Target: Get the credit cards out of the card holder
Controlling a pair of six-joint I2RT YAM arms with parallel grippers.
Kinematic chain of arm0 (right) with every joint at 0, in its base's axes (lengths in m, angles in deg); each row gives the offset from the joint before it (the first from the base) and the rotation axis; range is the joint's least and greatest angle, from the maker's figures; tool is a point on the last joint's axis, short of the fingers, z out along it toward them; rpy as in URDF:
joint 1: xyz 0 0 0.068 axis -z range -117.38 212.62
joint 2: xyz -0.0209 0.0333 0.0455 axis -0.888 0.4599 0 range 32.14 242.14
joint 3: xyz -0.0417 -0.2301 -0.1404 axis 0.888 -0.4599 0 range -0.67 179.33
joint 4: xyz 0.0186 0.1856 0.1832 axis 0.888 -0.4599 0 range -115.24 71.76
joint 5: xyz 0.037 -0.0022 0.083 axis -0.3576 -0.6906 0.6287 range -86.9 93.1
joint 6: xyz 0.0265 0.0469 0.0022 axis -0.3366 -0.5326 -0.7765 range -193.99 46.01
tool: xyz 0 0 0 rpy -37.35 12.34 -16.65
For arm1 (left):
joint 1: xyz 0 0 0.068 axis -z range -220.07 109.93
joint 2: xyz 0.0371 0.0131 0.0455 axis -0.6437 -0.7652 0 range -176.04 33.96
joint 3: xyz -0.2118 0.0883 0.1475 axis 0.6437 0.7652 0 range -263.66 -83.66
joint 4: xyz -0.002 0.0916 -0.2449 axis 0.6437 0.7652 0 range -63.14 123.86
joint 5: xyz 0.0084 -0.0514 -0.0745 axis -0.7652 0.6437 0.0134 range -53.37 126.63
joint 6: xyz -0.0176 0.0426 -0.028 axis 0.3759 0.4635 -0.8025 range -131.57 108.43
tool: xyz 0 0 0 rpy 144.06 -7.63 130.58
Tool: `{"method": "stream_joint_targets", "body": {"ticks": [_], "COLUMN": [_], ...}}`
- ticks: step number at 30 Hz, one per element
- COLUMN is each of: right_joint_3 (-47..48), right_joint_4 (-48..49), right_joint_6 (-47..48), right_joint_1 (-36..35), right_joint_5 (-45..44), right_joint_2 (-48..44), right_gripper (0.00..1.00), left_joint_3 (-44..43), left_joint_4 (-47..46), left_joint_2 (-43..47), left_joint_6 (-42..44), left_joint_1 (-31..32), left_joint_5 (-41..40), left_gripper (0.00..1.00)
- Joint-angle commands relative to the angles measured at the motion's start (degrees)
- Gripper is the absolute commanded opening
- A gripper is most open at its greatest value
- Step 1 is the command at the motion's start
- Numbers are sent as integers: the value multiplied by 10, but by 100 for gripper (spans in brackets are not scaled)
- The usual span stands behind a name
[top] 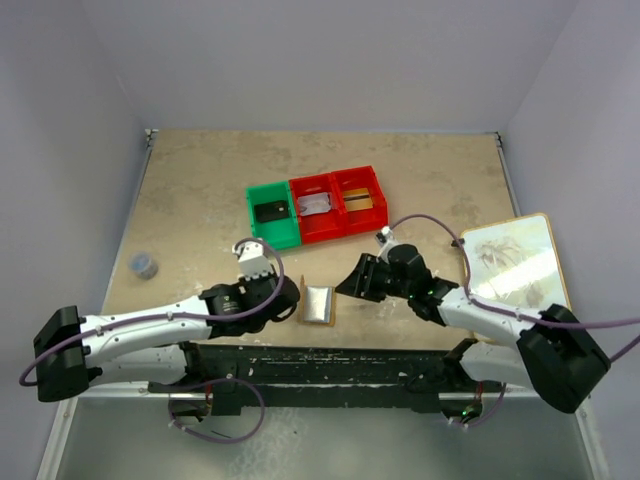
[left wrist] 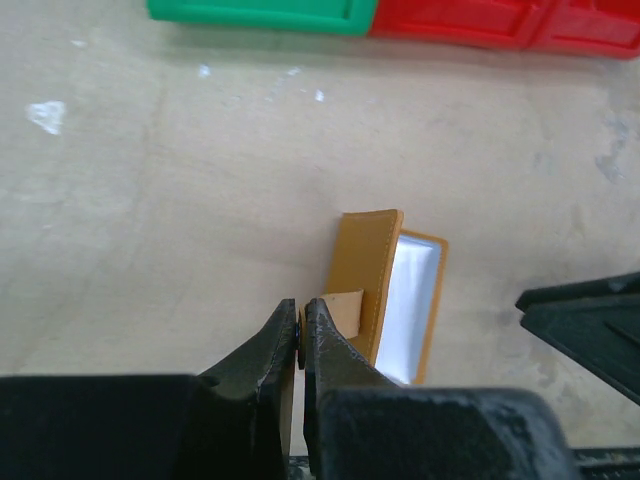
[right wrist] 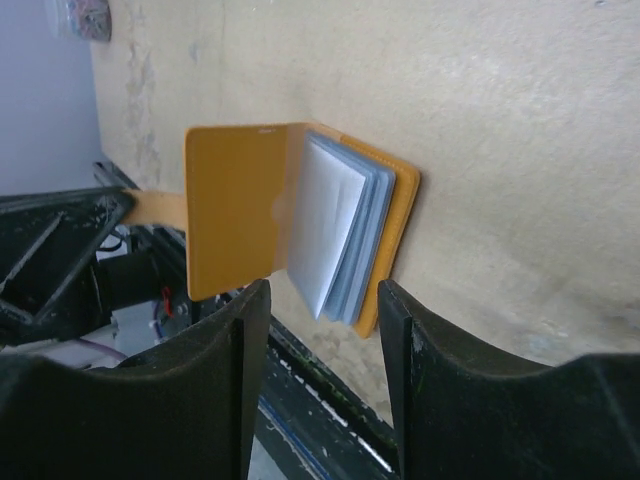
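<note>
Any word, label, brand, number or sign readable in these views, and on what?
No text can be read in any view.
The orange-tan bifold card holder: plain faces, no print visible.
The black card in the green plastic bin, the grey-white card and the gold card in the red plastic bins: too small to read.
The white tan-edged board: faint dark marks, not legible as words.

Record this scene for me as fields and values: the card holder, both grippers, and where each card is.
card holder: open on table, cover raised
left gripper: shut on the card holder's tab
right gripper: open, facing the pockets
black card: in green bin
grey-white card: in middle red bin
gold card: in right red bin
cards left inside: cannot tell
</note>
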Motion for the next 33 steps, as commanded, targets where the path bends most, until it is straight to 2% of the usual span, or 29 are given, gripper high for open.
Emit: {"method": "stream_joint_targets", "body": {"ticks": [1,4,9,17,20,27,30,33], "right_joint_3": [33,48,50,95,85,88,87,86], "right_joint_4": [90,108,181,171,180,133,124,144], "right_joint_6": [-16,-21,-44,-68,-83,-78,-82,-81], "right_joint_1": [-19,-35,-67,-110,-111,-111,-111,-111], "right_joint_5": [27,27,46,14,3,-26,-32,-20], "right_joint_2": [40,84,144,207,211,202,206,215], "right_gripper": [50,49,46,46,46,48,52,52], "left_joint_3": [-14,-11,9,41,43,50,51,51], "left_joint_4": [123,153,127,145,142,137,130,130], "left_joint_2": [9,-15,-41,-67,-61,-56,-52,-49], "left_joint_6": [-30,-51,-50,-88,-85,-85,-82,-82], "left_joint_1": [-16,-27,-27,-27,-27,-27,-28,-27], "left_joint_5": [-102,-113,-86,-83,-85,-82,-79,-79], "left_gripper": [0,0,0,0,0,0,0,0]}}
